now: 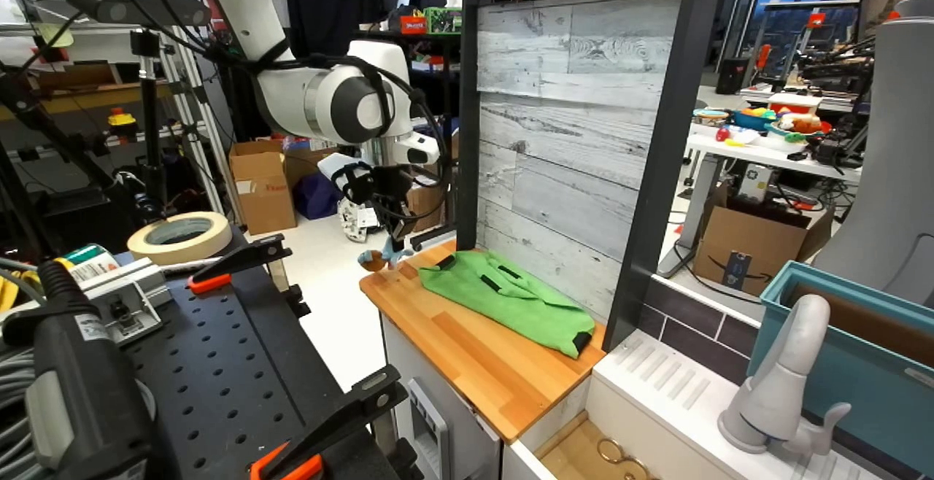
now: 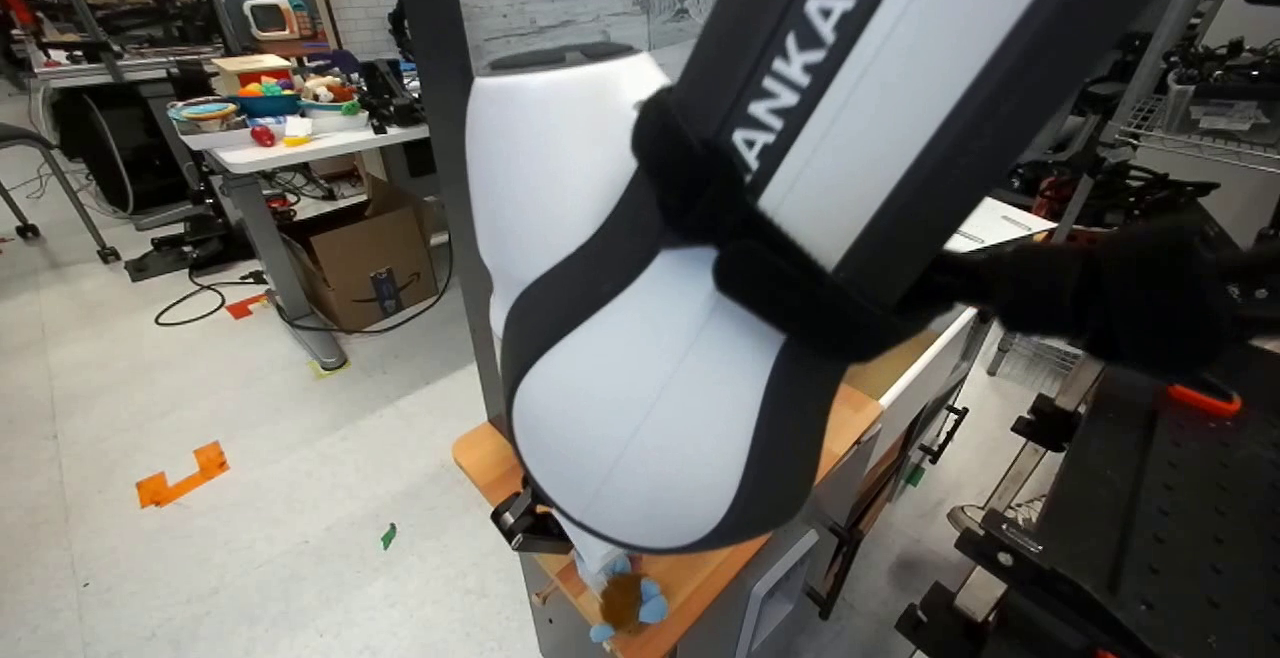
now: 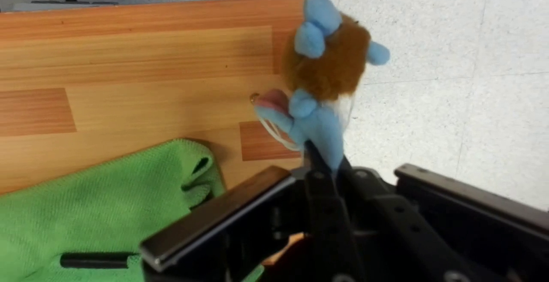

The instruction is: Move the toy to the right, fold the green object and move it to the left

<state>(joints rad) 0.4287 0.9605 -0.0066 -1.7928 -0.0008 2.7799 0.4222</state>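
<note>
Black hand [image 3: 328,162] grips blue-and-brown plush toy [image 3: 325,70] by the end edge of the tan wooden surface [image 3: 171,55]; bright green towel-like cloth [image 1: 511,306] lies near, its long axis running away from the hand.

Grey faucet [image 1: 779,367] near teal bin [image 1: 868,389]

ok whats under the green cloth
The wooden countertop, bare in front of the green cloth in an exterior view. Whether anything else lies beneath cannot be seen; the cloth covers it.
</note>
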